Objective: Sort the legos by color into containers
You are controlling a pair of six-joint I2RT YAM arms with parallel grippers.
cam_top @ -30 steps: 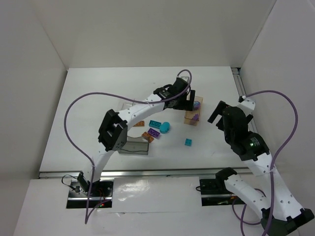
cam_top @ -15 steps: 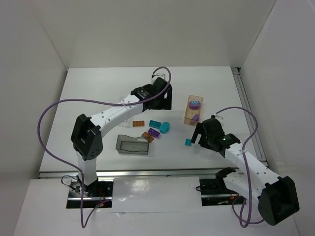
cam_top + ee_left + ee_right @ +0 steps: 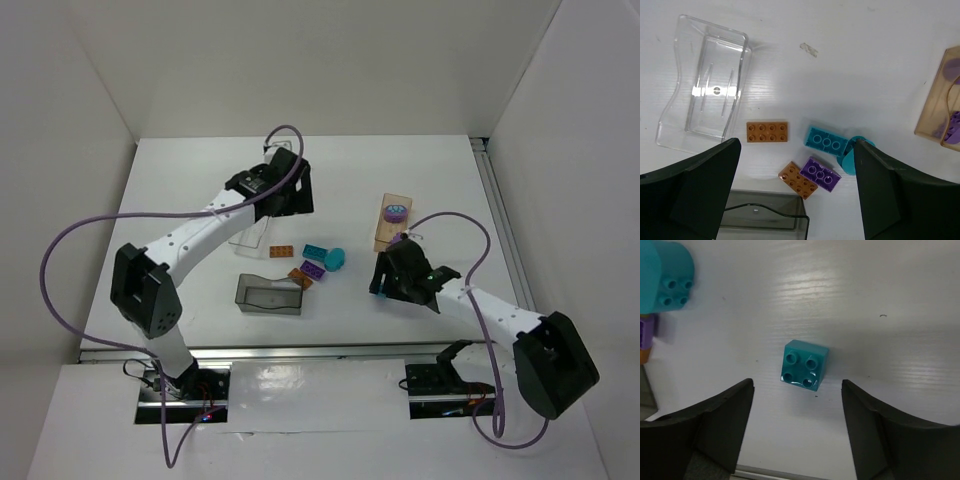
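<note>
My left gripper point(image 3: 285, 190) point(image 3: 796, 150) is open and empty, high above a cluster of legos: an orange brick point(image 3: 767, 132), a teal brick point(image 3: 826, 142), a rounded teal piece point(image 3: 850, 157), a purple brick point(image 3: 820, 174) and a second orange brick point(image 3: 798, 180). The clear tray point(image 3: 705, 90) is empty. The dark-grey tray point(image 3: 270, 295) point(image 3: 765, 220) is empty. The wooden tray point(image 3: 393, 232) holds purple pieces point(image 3: 397, 211). My right gripper point(image 3: 385, 275) point(image 3: 796, 390) is open, low over a small teal brick point(image 3: 805, 365) that lies just ahead of its fingertips.
The cluster shows in the top view around the purple brick point(image 3: 313, 268). The rounded teal piece point(image 3: 662, 275) is at the far left of the right wrist view. White walls enclose the table on three sides. Purple cables loop over both arms.
My left arm has swung left from over the wooden tray to above the clear tray and the cluster. My right arm has dropped down and forward to the small teal brick.
</note>
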